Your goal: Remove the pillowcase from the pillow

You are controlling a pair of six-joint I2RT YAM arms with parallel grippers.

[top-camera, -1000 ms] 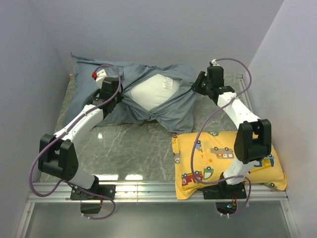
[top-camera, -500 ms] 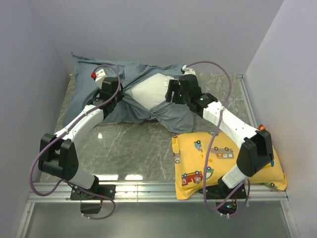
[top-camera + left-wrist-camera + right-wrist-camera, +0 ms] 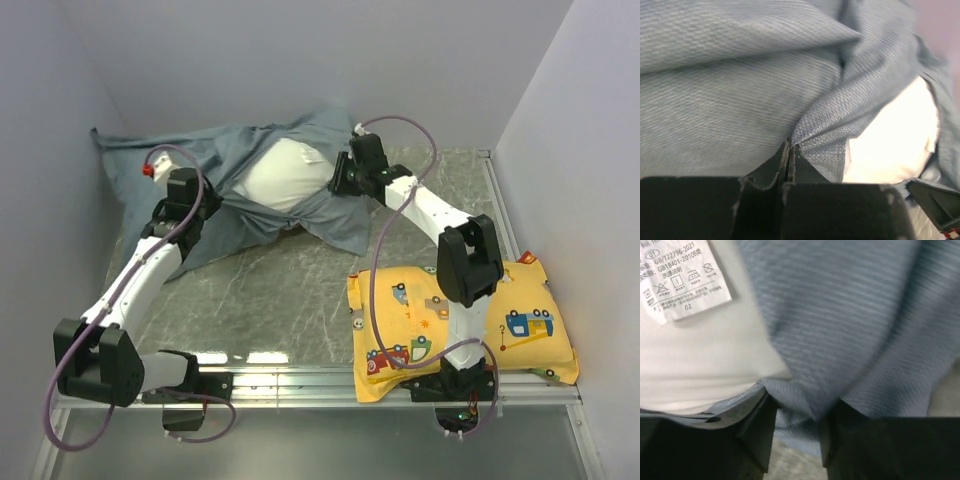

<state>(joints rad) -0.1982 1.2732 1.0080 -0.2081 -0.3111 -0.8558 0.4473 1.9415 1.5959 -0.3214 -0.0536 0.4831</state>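
**A:** Top view first. Where is the pillowcase (image 3: pixel 215 215)?

**B:** It is spread over the far half of the table (image 3: pixel 270 290), from 10 o'clock round to about 1 o'clock, with its far edge at the back wall (image 3: pixel 300 50). It is around the pillow (image 3: pixel 283 178). The pillow shows white through the open mouth at about 12 o'clock, with its small tag (image 3: pixel 312 155) on the bared part.

**A:** Left gripper (image 3: pixel 789 150)?

**B:** In the top view it sits on the fabric at the 9 o'clock side of the bare white patch. In its wrist view the jaws are pressed together with a fold of the pillowcase pinched between the tips. The bare pillow lies at 3 o'clock in that frame.

**A:** Right gripper (image 3: pixel 797 402)?

**B:** In the top view it is at the 3 o'clock side of the patch, at the cover's edge. In its wrist view the fingers (image 3: pixel 757 435) stand narrowly apart. A bunched fold of the blue-grey cloth lies at and beyond their tips, with the table showing between them, so I record it as not clamped on the pillowcase. The printed tag lies flat on the white pillow at 10 o'clock in that frame.

**A:** Other items?

**B:** A yellow pillow (image 3: pixel 460 320) with cartoon vehicles lies at the table's 4 o'clock corner, apart from the pillowcase's near hem. The right arm rises across it.
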